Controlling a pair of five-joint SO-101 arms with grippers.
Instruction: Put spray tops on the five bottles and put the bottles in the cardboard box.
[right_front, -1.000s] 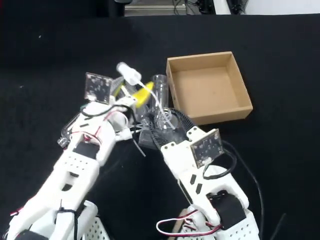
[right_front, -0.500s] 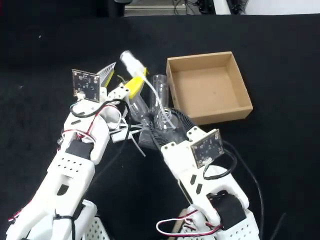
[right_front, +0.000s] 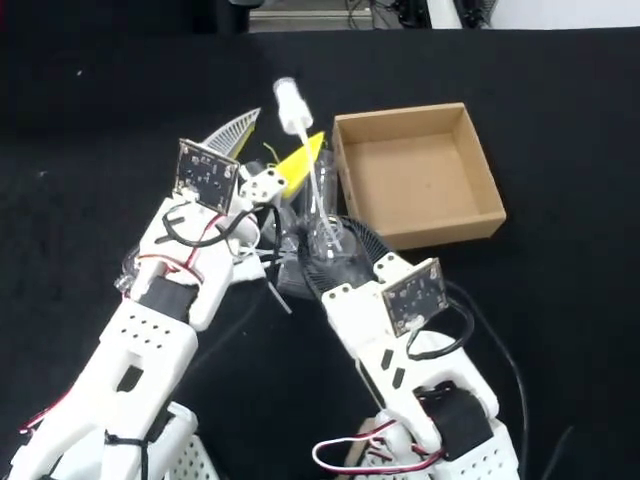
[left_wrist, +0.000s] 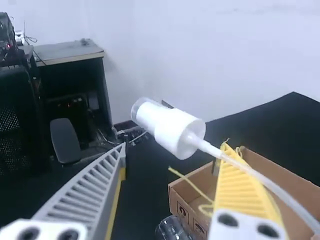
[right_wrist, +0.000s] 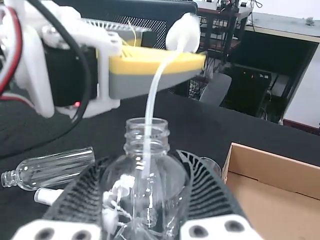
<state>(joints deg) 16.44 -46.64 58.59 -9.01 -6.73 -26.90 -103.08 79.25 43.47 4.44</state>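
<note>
— How is my left arm standing?

— Your left arm is stretched forward and raised, with the wrist tipped up. Its left gripper (right_front: 288, 125) stands wide apart and clamps nothing; the spray top (left_wrist: 167, 125) sits up between the two fingertips; its thin tube (right_wrist: 149, 100) lies against the yellow finger (right_front: 300, 160); the grey ribbed finger (right_front: 232, 130) is well apart from it.

— And my right arm?

— Your right arm is folded low, with its tip beneath the left gripper. The right gripper (right_wrist: 145, 165) is clenched on a clear bottle (right_wrist: 146, 131); the bottle stands upright, one ribbed finger on each side of its belly; the tube drops from above into that bottle's open neck; the spray head is well above the neck, not seated.

— Where is the box?

— The cardboard box (right_front: 445, 230) lies just beyond the right gripper, off to its right, open side up. A second bottle (right_wrist: 50, 167) lies on its side on the black table (right_front: 560, 130), to the right gripper's left and below the left gripper.
</note>
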